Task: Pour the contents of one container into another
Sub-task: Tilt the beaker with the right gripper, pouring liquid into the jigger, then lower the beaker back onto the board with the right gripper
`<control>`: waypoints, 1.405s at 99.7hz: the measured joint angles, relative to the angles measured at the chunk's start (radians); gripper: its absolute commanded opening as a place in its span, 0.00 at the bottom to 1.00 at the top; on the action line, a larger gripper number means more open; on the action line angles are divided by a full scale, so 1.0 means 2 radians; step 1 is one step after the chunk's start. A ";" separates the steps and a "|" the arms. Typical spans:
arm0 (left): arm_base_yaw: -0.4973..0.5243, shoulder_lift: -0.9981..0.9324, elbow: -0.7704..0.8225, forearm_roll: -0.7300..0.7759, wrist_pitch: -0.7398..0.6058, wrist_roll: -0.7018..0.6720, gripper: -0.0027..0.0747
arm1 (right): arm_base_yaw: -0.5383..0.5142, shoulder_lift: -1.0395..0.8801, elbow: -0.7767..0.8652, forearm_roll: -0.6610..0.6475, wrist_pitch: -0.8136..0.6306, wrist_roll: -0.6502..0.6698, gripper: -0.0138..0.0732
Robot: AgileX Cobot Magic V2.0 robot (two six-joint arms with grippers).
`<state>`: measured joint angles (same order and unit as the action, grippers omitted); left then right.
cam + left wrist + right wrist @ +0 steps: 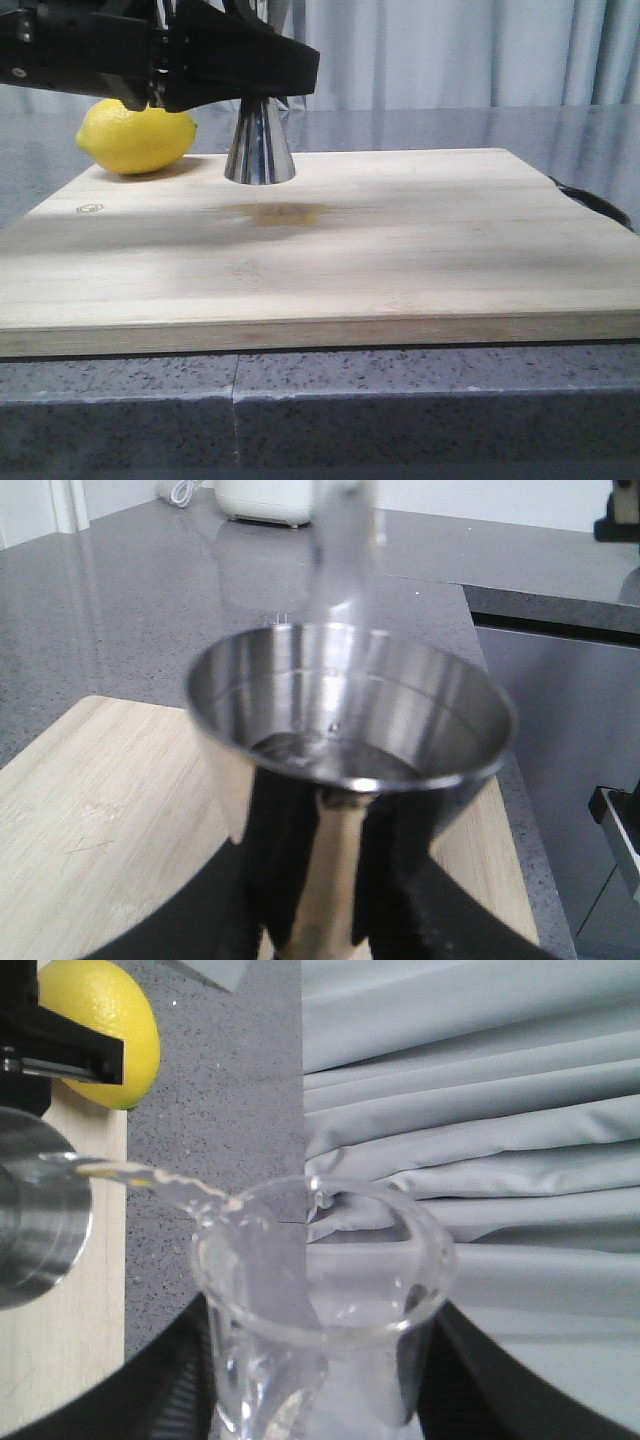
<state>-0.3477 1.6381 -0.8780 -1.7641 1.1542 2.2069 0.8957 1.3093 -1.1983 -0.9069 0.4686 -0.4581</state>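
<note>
The steel jigger [259, 142] is held upright above the wooden board [330, 250], and only its lower cone shows below my left gripper [240, 70], which is shut on its waist. In the left wrist view the jigger's upper cup [350, 705] holds clear liquid, with the black fingers [250, 880] on both sides of the stem and the left gripper [320, 890] closed round it. My right gripper [320, 1360] is shut on the glass beaker [320, 1290], which is tipped over. A thin clear stream [160, 1185] runs from its spout into the jigger [35, 1220].
A yellow lemon [136, 136] lies on the board's far left corner, just behind the left gripper. A dark curved object [598, 203] pokes out past the board's right edge. Grey stone counter [320, 400] surrounds the board, with curtains behind.
</note>
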 measured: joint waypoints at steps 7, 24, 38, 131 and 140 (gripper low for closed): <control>0.000 0.000 0.000 0.000 0.000 0.000 0.28 | 0.000 0.000 0.000 -0.003 0.001 0.000 0.46; 0.000 0.000 0.000 0.000 0.000 0.000 0.28 | 0.001 0.000 0.000 -0.014 0.001 0.000 0.46; 0.000 0.000 0.000 0.000 0.000 0.000 0.28 | 0.001 0.000 0.000 -0.024 0.001 0.000 0.46; 0.000 0.000 0.000 0.000 0.000 0.000 0.28 | -0.086 -0.020 0.000 0.018 -0.012 0.343 0.46; 0.000 0.000 0.000 0.000 0.000 0.000 0.28 | -0.123 -0.030 0.000 0.046 -0.019 0.369 0.46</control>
<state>-0.3477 1.6381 -0.8780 -1.7641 1.1542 2.2069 0.6496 1.2492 -1.1983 -0.8153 0.4305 0.2802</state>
